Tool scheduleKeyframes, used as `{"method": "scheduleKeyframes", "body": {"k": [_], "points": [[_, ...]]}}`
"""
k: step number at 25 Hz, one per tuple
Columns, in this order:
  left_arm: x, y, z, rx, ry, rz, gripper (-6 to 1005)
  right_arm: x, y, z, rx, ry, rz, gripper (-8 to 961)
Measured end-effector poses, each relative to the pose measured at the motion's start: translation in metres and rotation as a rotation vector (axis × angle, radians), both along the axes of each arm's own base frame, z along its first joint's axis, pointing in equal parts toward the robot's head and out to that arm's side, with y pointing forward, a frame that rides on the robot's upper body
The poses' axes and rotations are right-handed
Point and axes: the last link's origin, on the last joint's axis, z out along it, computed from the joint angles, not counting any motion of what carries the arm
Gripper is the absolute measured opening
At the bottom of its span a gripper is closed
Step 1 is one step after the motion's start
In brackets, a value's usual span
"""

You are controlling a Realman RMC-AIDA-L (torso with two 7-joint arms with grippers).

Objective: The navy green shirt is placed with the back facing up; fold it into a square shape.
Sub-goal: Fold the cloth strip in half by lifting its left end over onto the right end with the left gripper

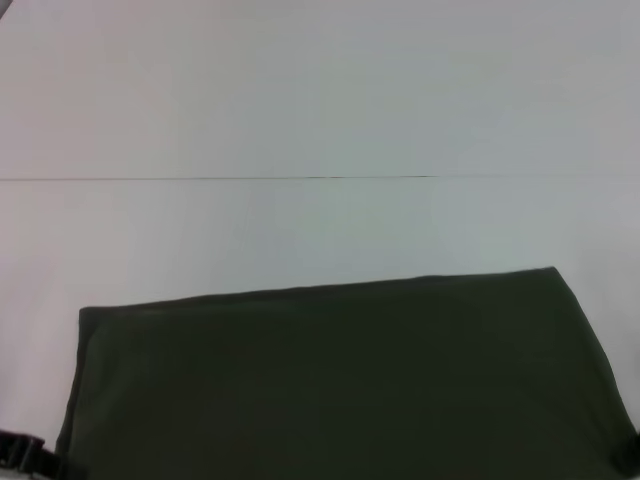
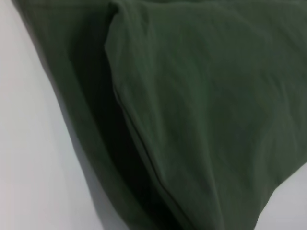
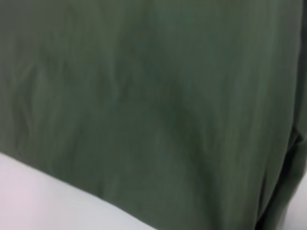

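Shirt: the navy green shirt (image 1: 340,380) lies flat on the white table (image 1: 300,110), taking up the near part of it and running off the near edge of the head view.
Shirt's shape: a wide dark slab with a straight far edge that rises slightly toward the right; the far left corner is rounded, the far right corner sharp.
Shirt's left side: a narrow band of cloth runs along the left edge, like a layer folded over.
Left wrist view: the shirt (image 2: 201,110) fills most of it, with one layer lying over another and a seamed edge crossing on a slant above a dark fold; bare table shows beside the cloth.
Right wrist view: smooth green cloth (image 3: 144,96) with soft wrinkles, a strip of white table along one edge.
Left gripper: only a black bit (image 1: 22,452) shows at the near left corner of the head view, just beside the shirt's edge; I cannot tell how its fingers stand.
Right gripper: a dark sliver (image 1: 628,452) at the near right corner, by the shirt's right edge; I cannot tell its state either.
Table: a thin dark line crosses it far behind the shirt.
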Motion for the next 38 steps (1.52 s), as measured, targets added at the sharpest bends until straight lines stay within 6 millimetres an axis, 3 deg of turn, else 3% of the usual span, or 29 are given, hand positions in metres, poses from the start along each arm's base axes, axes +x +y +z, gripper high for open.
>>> {"method": "scheduleKeyframes", "body": {"k": [16, 30, 38], "points": [[0.015, -0.014, -0.001, -0.195, -0.016, -0.031, 16, 0.006, -0.032, -0.009, -0.229, -0.012, 0.1, 15], [0.008, -0.012, 0.007, -0.155, 0.009, -0.015, 16, -0.003, -0.031, -0.024, -0.252, 0.006, 0.132, 26], [0.007, -0.01, 0.009, -0.147, 0.014, -0.017, 16, 0.0, -0.03, -0.017, -0.232, 0.004, 0.124, 42]]}}
